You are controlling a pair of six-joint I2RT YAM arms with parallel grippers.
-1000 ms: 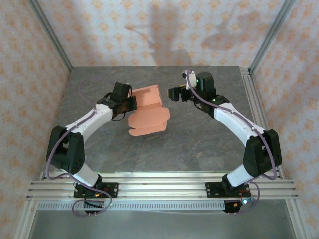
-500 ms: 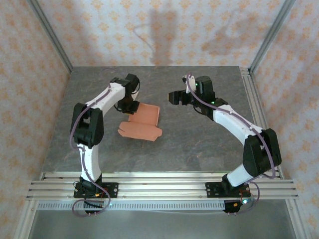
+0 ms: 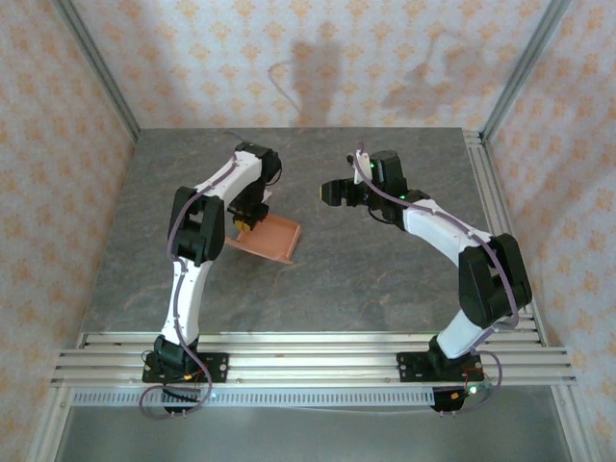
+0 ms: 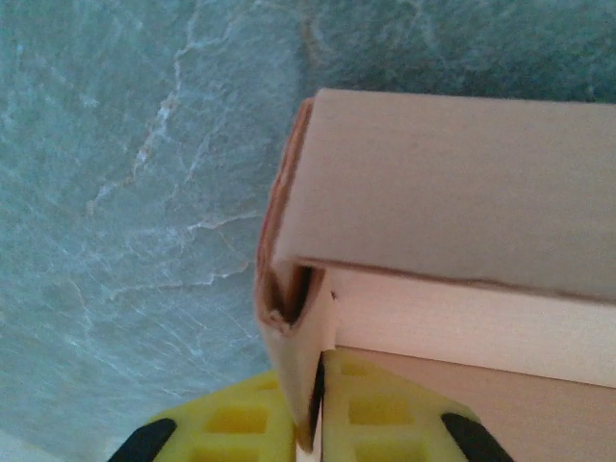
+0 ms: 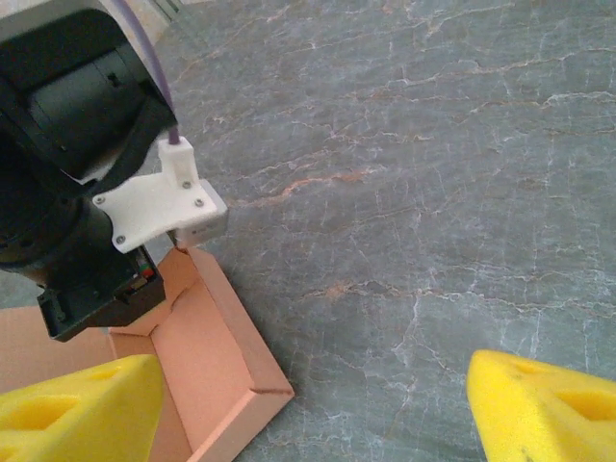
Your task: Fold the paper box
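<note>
Paper box [image 4: 452, 164] flap in left end effector [image 4: 318, 390]

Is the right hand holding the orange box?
No, the right hand is open and well apart from the orange box, which the left hand pinches.

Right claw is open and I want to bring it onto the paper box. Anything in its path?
Nothing visible does: just bare table lies between the right claw and the paper box. The left claw pinches the box's opposite edge, so come in from the right side.
</note>
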